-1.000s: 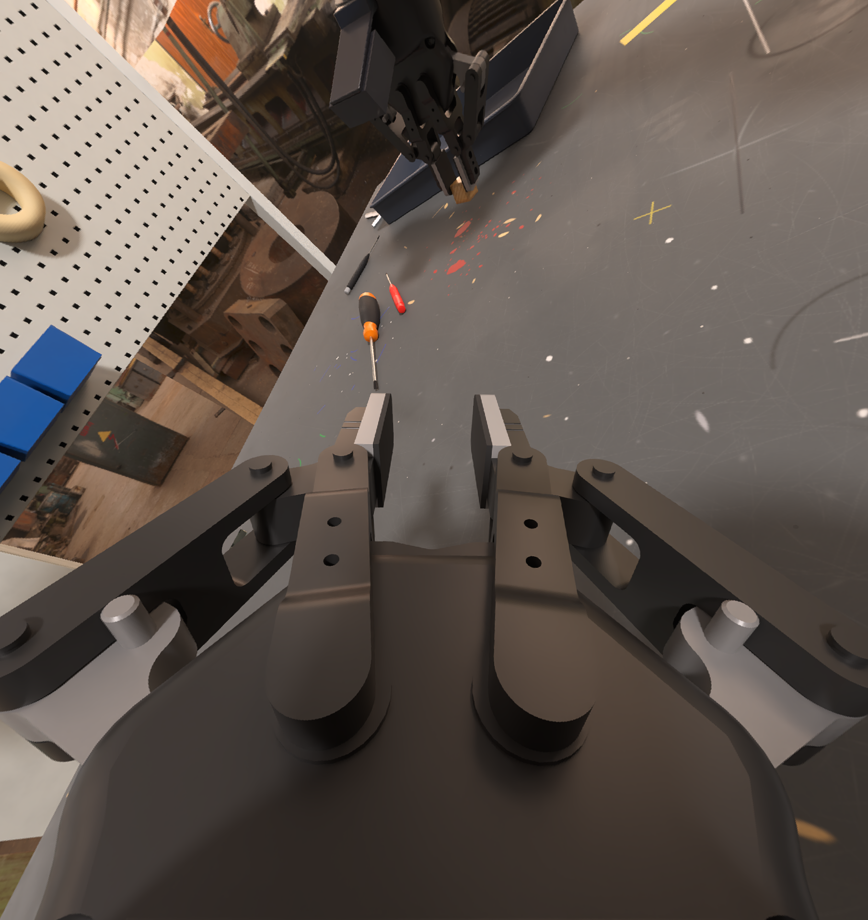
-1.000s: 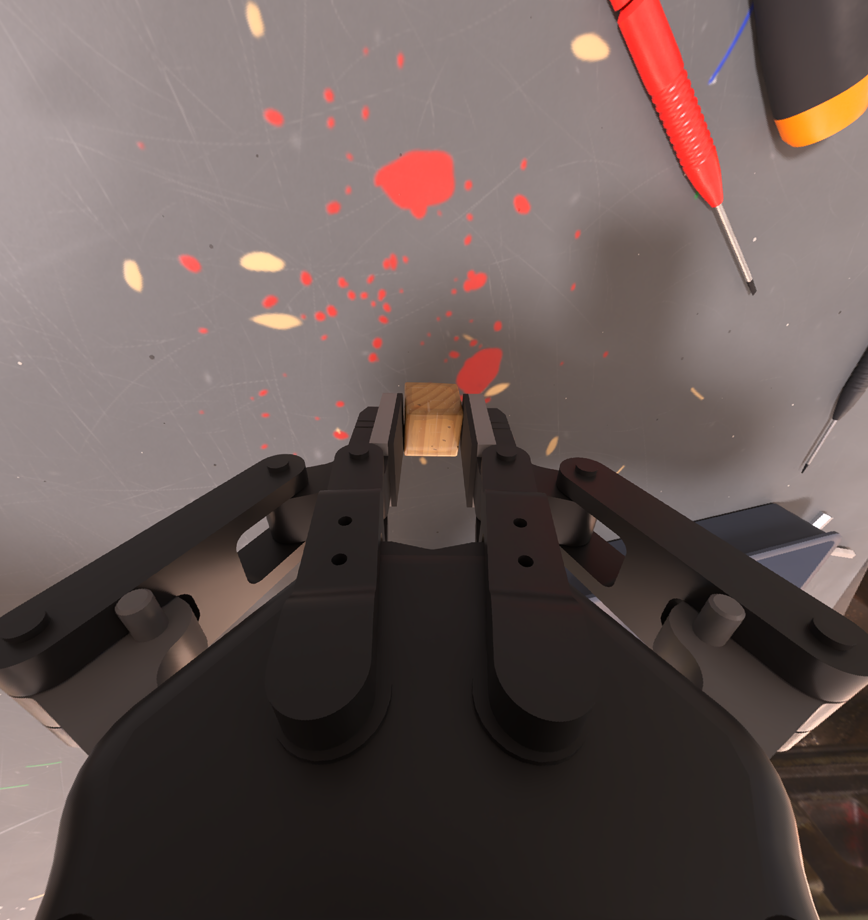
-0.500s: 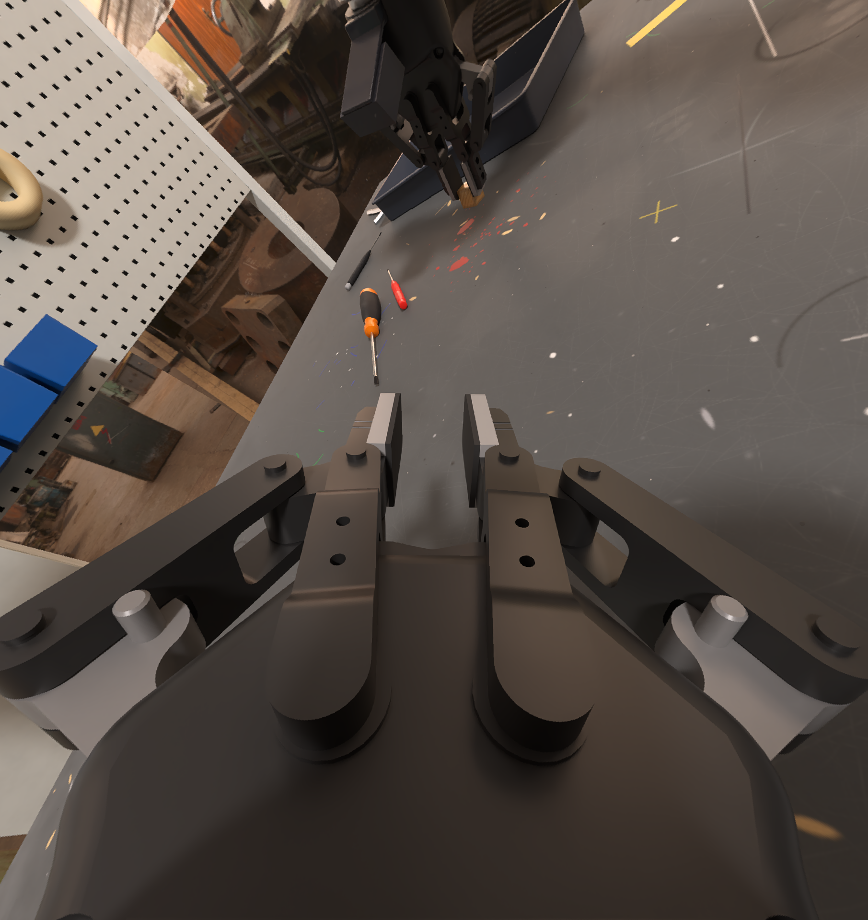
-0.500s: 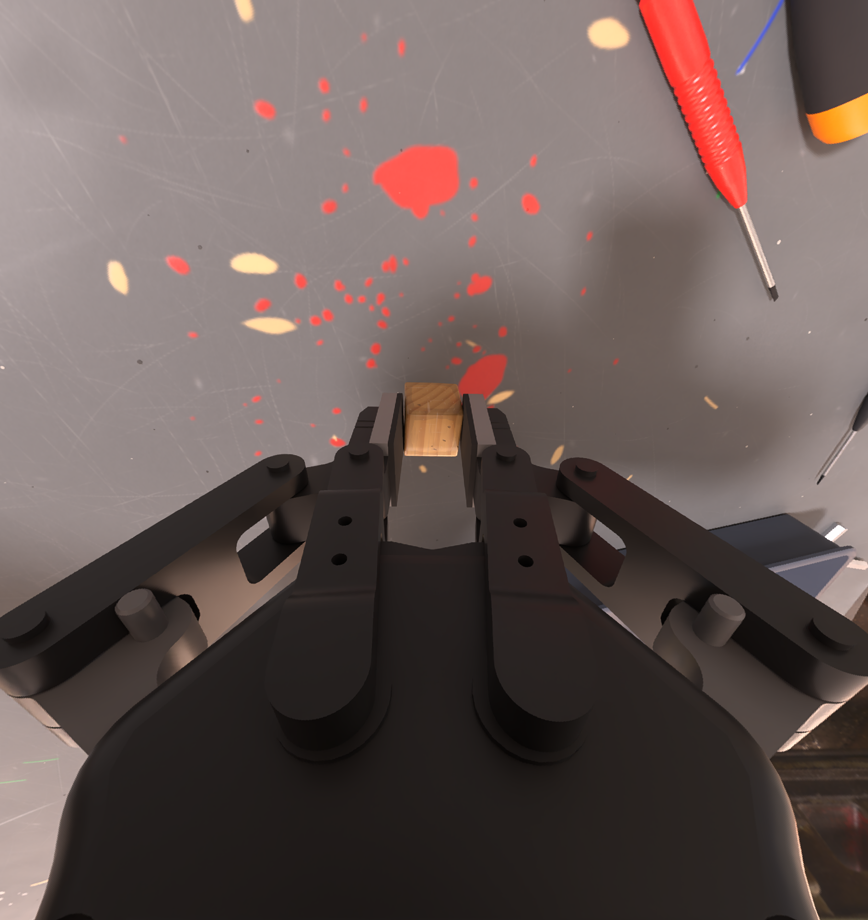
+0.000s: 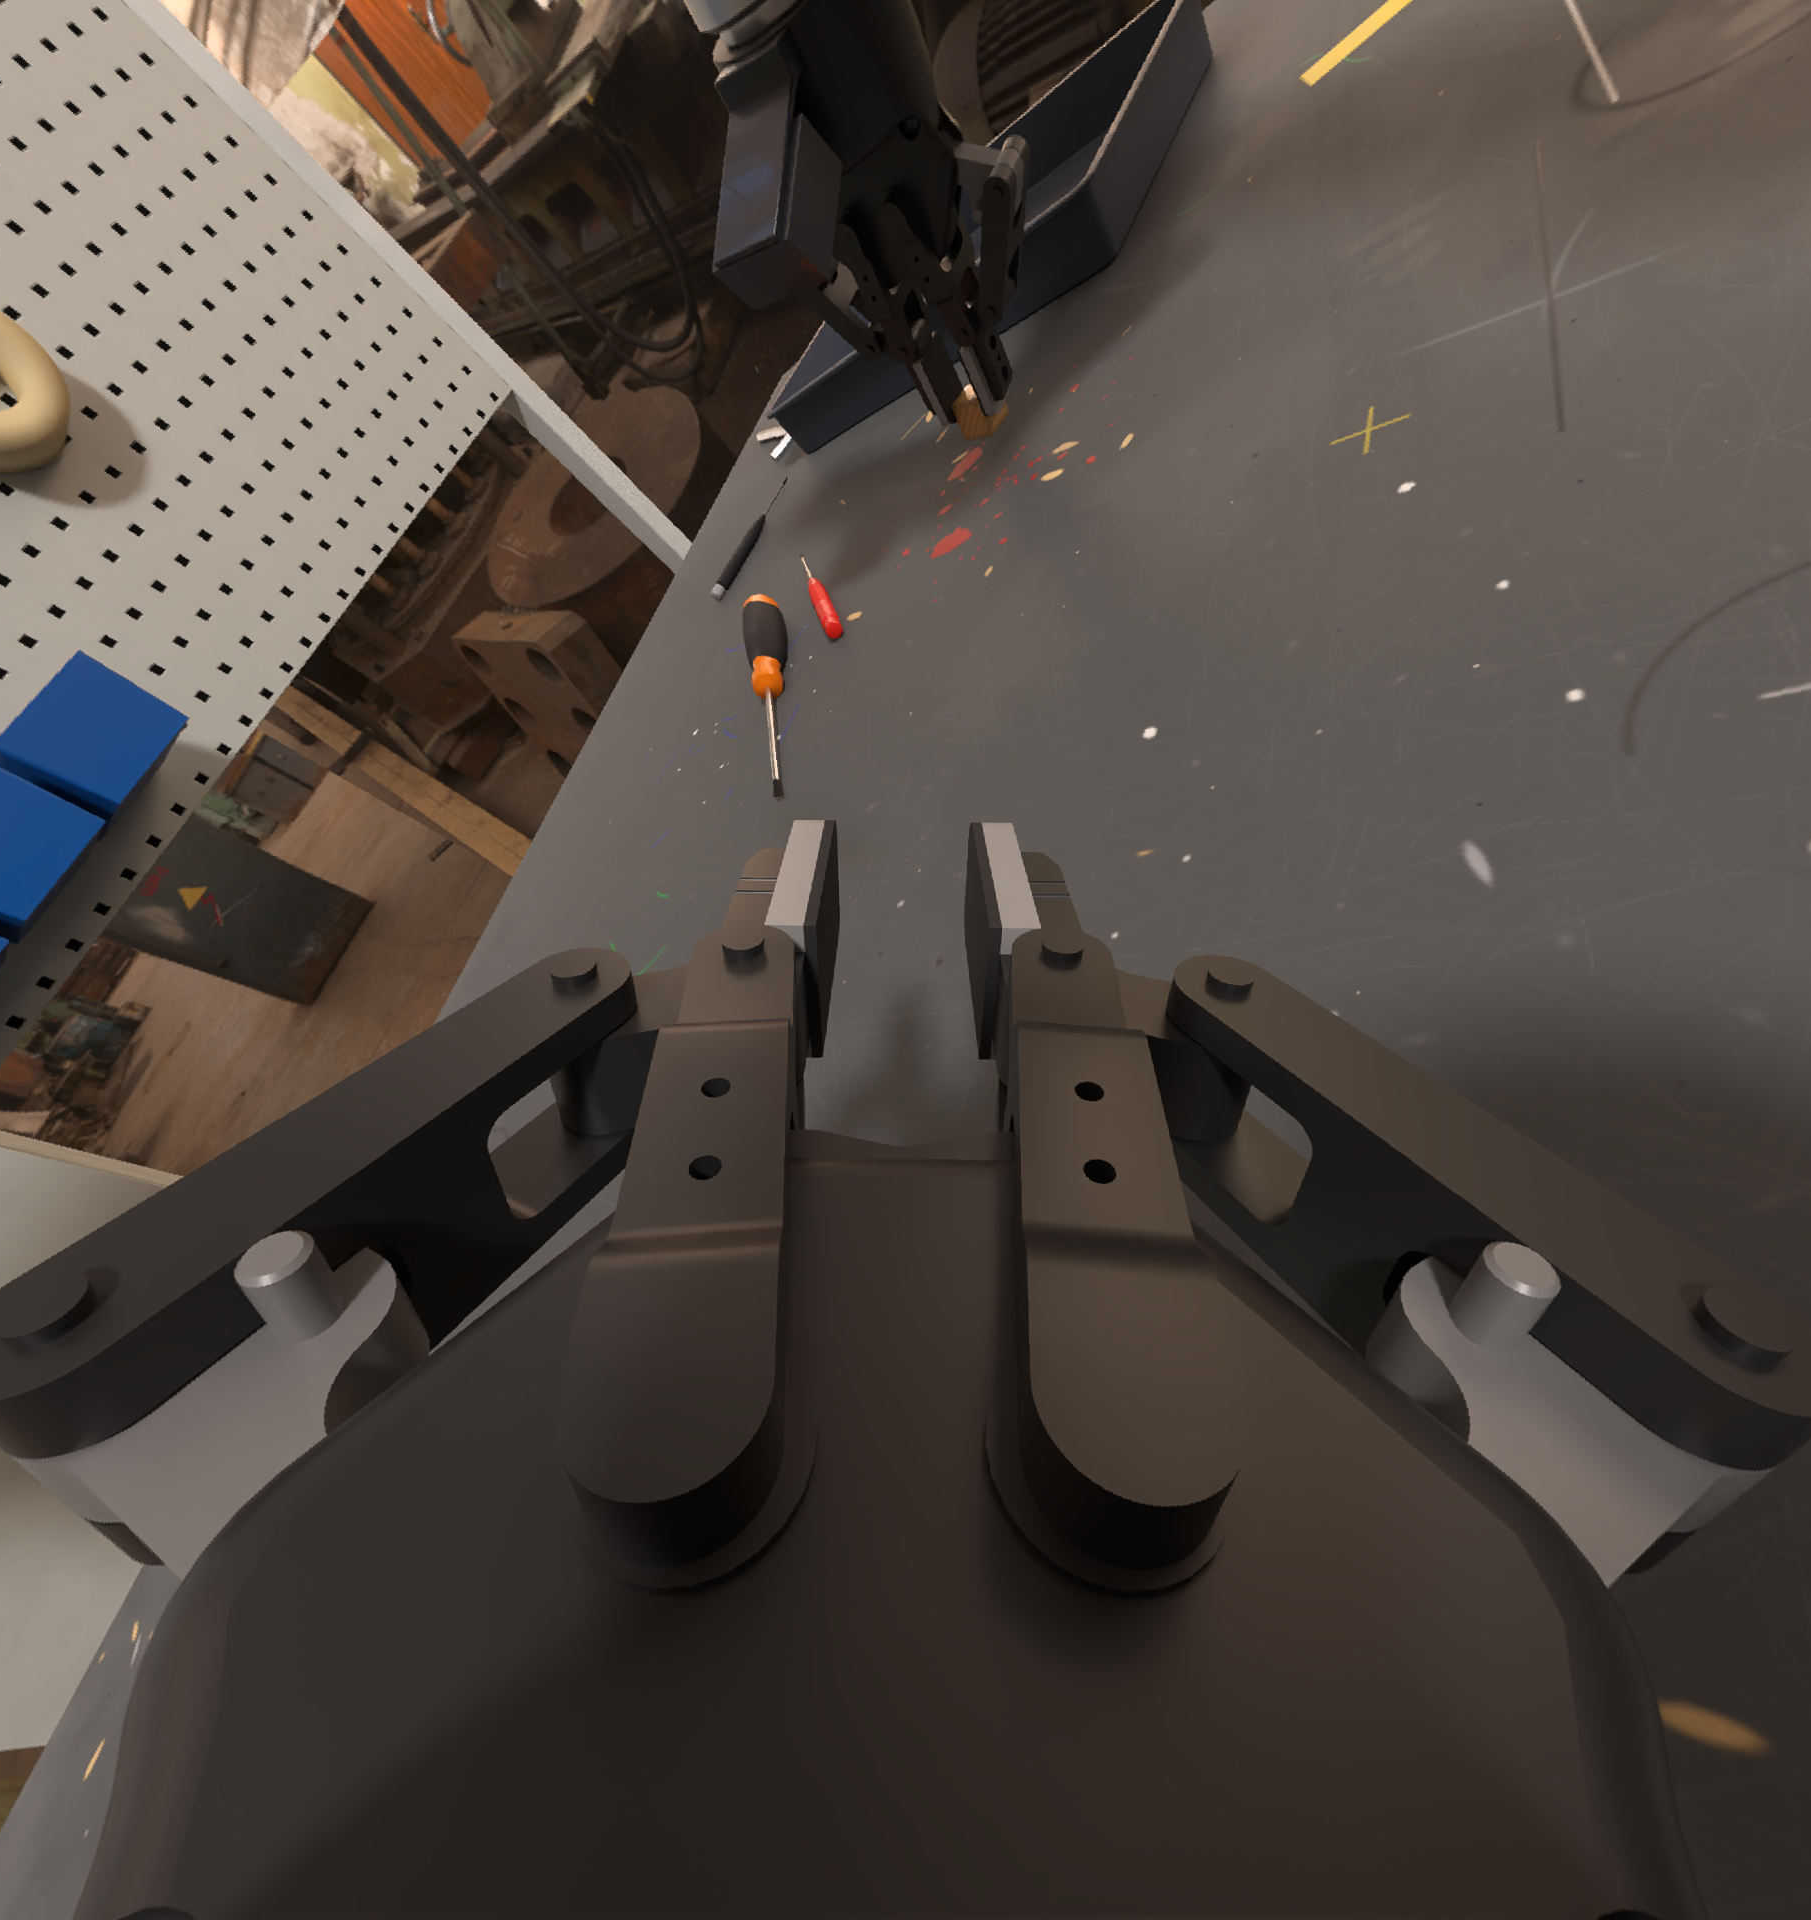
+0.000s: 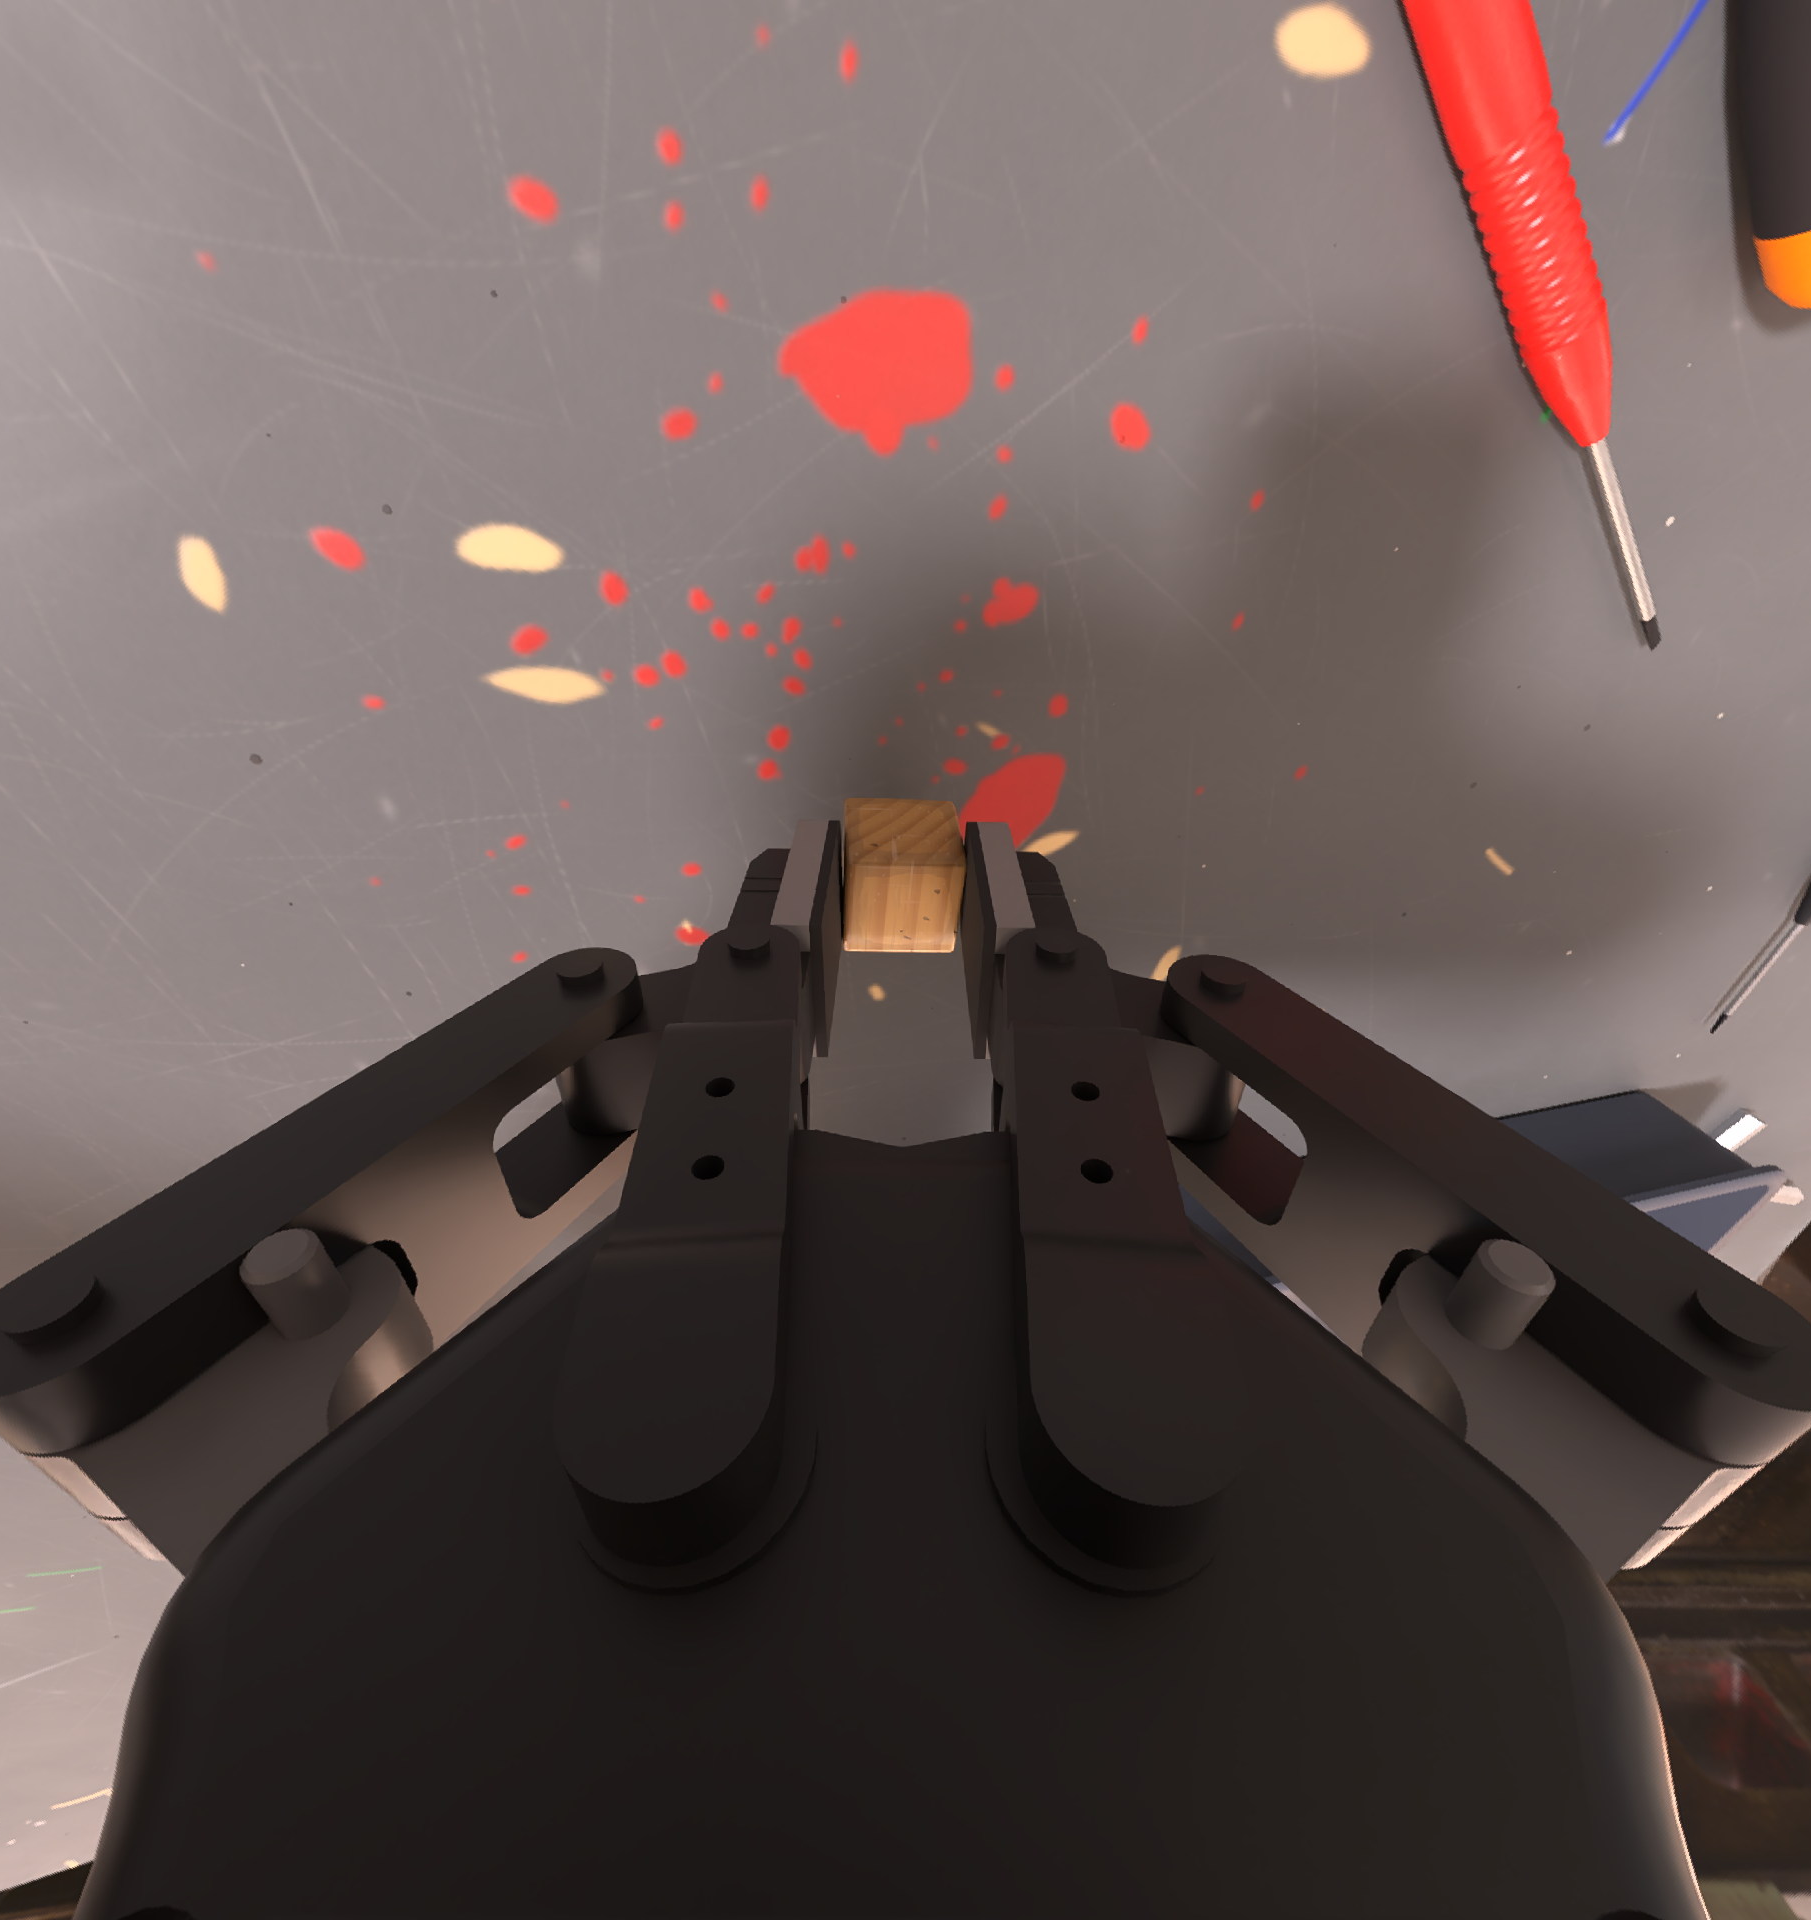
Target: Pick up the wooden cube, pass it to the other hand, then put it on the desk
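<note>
Left wrist view, from left to right: a pale pegboard carries a cream ring and blue bins, whose contents cannot be seen; next, near the grey table's edge, lie a thin black tool, an orange-and-black screwdriver and a small red screwdriver; a dark blue tray sits at the far end, its inside hidden behind the other arm; no writing is legible anywhere; the left claw hovers tilted above the table, released, with bare table showing between its fingers; farther off, the right claw points steeply down over red and cream paint flecks

Right wrist view: the right claw is clenched on the wooden cube, gripped between both fingertips, above the spattered table; the red screwdriver lies at upper right
</note>
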Controlling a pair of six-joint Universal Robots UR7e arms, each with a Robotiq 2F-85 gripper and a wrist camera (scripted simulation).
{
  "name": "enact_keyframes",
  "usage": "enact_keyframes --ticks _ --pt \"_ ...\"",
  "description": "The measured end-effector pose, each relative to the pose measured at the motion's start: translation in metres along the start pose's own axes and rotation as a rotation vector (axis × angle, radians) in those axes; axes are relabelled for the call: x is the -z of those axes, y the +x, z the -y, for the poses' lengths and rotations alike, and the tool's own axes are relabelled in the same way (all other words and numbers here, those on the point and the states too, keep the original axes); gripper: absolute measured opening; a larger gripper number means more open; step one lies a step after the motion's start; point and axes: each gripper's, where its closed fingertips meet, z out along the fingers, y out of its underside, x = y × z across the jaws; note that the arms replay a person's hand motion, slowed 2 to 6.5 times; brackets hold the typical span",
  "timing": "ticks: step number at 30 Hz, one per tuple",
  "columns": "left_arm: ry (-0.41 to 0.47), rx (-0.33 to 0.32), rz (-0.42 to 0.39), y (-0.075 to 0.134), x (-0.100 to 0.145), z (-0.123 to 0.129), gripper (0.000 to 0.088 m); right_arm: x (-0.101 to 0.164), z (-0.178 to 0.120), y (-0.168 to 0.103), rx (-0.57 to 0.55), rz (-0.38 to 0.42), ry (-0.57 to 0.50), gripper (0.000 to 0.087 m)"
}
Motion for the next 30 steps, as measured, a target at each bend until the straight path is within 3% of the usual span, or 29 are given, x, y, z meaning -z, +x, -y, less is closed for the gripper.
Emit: enact_keyframes --ticks 30 --pt "-0.008 0.005 -0.009 0.0019 0.0009 -0.0051 0.0254 -0.0072 0.008 0.0004 0.036 0.02 0.044 0.021"
